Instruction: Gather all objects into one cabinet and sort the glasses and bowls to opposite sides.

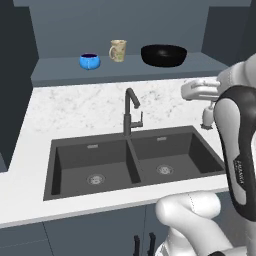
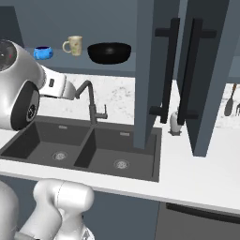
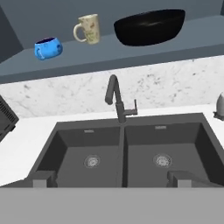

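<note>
Looking at shelf row: I see three vessels on the open cabinet shelf (image 1: pixel 60 70) behind the sink, well apart from each other.
Blue bowl: the small blue bowl (image 1: pixel 89 61) (image 2: pixel 42 53) (image 3: pixel 47 48) stands farthest left of the row in all three views.
Mug: the beige mug (image 1: pixel 118 50) (image 2: pixel 73 45) (image 3: pixel 88 29) sits upright between the two bowls, handle toward the blue bowl.
Black bowl: the wide black bowl (image 1: pixel 164 55) (image 2: pixel 109 53) (image 3: pixel 149 27) rests at the right end of the row, upright, far broader than the other two.
Cabinet doors: in the right base view I see two slate-blue doors (image 2: pixel 146 70) swung open over the counter, each with a long black bar handle (image 2: pixel 170 70).
Gripper: from the hand view I read the gripper (image 3: pixel 111 178) hanging over the near edge of the sink, fingers (image 3: pixel 41 178) spread wide with nothing between them, aimed toward the shelf.
Arm: the white arm (image 1: pixel 202 90) (image 2: pixel 56 85) reaches across above the basin.
Sink: dark double sink (image 1: pixel 65 185) (image 2: pixel 28 140) (image 3: pixel 52 157), black faucet (image 1: pixel 131 112) (image 2: pixel 91 105) (image 3: pixel 117 98) at its back centre.
Counter: plain white counter (image 1: pixel 75 107) (image 2: pixel 206 173) (image 3: pixel 26 135) around the sink.
Dispenser: a white soap dispenser (image 2: pixel 175 123) (image 3: pixel 220 105) stands right of the sink, just beside the open doors.
</note>
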Robot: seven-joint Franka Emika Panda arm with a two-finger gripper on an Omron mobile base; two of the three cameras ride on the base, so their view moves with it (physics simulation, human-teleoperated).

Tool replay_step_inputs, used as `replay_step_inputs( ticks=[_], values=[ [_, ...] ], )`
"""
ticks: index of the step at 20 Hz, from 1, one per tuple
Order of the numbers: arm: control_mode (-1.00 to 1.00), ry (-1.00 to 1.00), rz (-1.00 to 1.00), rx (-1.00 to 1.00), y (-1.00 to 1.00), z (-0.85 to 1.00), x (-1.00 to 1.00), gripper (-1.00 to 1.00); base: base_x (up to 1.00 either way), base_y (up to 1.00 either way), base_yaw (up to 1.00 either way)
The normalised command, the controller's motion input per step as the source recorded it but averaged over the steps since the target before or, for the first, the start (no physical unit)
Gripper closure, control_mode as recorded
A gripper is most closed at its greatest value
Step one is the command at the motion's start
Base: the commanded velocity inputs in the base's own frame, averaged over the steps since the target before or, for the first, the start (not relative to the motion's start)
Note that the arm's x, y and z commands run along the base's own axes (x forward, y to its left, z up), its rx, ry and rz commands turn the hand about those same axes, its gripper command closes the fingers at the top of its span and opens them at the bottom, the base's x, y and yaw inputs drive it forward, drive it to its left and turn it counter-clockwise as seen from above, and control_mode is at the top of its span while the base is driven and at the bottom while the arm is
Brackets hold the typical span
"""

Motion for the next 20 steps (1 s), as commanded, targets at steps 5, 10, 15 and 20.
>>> replay_step_inputs(
  ticks=[5,10,15,20],
  values=[
    [-1.0,-0.05,0.0,-0.09,0.06,-0.03,-0.32,-1.0,0.0,0.0,0.0],
    [-1.0,-0.22,-0.03,0.0,0.0,0.0,-0.98,-1.0,0.0,0.0,0.0],
    [-1.0,-0.15,-0.03,-0.01,0.01,0.0,-0.57,-1.0,0.0,0.0,0.0],
    [-1.0,0.0,0.0,0.0,0.0,0.0,0.0,-1.0,0.0,0.0,0.0]
  ],
)
